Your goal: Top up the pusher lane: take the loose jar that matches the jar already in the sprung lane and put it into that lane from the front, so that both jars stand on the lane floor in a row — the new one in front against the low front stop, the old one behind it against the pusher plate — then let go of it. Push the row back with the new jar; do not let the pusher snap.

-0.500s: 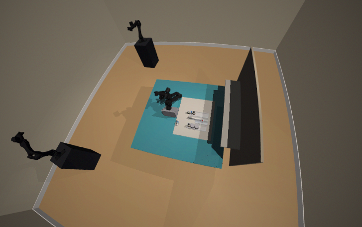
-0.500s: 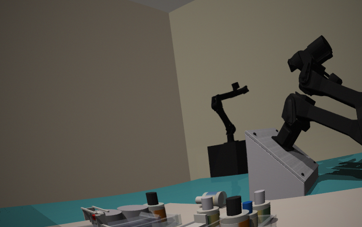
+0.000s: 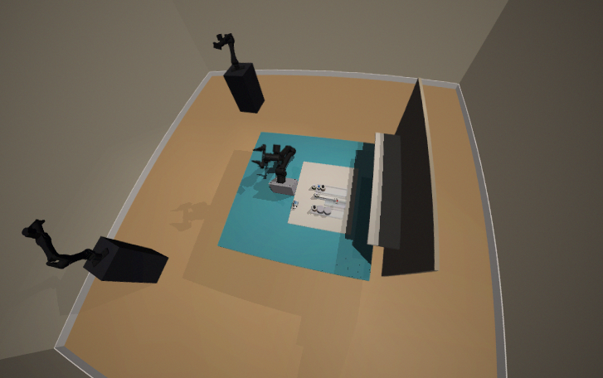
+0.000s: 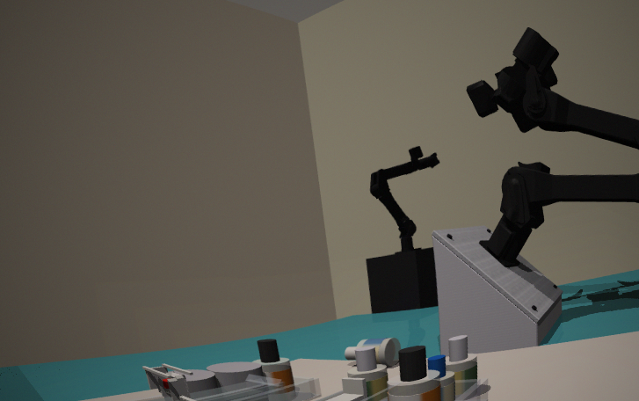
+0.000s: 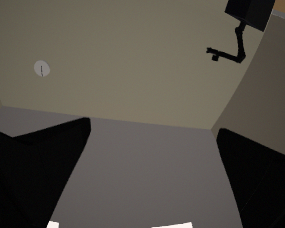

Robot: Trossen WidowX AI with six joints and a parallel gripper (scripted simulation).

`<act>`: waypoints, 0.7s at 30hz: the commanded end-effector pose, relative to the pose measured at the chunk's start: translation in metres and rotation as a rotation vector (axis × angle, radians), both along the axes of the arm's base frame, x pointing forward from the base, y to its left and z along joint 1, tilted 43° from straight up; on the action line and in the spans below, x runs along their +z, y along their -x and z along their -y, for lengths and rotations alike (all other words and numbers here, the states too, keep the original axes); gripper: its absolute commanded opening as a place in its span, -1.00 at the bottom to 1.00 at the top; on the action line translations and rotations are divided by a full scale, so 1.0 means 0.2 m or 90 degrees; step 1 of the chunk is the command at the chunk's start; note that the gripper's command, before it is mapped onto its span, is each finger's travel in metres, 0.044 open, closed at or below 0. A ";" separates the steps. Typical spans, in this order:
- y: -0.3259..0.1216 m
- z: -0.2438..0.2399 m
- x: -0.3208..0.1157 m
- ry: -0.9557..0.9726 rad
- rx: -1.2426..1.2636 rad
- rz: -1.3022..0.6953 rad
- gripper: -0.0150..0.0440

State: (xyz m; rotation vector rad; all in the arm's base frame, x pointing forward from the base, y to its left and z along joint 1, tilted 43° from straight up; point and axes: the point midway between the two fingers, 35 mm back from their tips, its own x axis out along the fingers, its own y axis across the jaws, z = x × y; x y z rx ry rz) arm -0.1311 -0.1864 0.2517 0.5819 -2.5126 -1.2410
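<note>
My gripper [image 3: 255,156] [image 5: 156,130] is open and empty, raised over the teal mat, left of the lanes and well away from the jars. In the wrist view its two dark fingers stand wide apart. A loose white jar [image 3: 294,204] [image 4: 374,349] with a blue label band and a pale cap lies on its side near the arm's base. In the middle lane a pale-capped jar [image 3: 316,195] [image 4: 375,384] stands upright at the front, with a white plate close behind it. This jar's lower part is cut off in the exterior view, and its label is partly hidden.
One side lane holds pale-, blue- and black-capped jars [image 4: 412,383]. The other holds a black-capped jar [image 4: 279,373] and flat grey discs [image 3: 327,210]. The arm stands on a grey wedge base [image 3: 283,186]. A tall dark panel [image 3: 411,187] stands beyond the lanes' far ends.
</note>
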 end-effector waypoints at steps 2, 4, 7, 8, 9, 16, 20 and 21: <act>-0.26 0.30 -0.06 -0.256 0.211 -0.119 1.00; -0.39 0.40 -0.10 -0.352 0.300 -0.179 1.00; -0.61 0.51 -0.18 -0.482 0.436 -0.283 1.00; -0.69 0.53 -0.21 -0.522 0.483 -0.321 1.00; -0.76 0.55 -0.24 -0.560 0.529 -0.360 1.00; -1.31 0.51 -0.49 -0.763 0.860 -0.670 1.00; -1.58 0.37 -0.63 -0.817 1.050 -0.867 1.00; -1.65 0.32 -0.66 -0.823 1.097 -0.918 1.00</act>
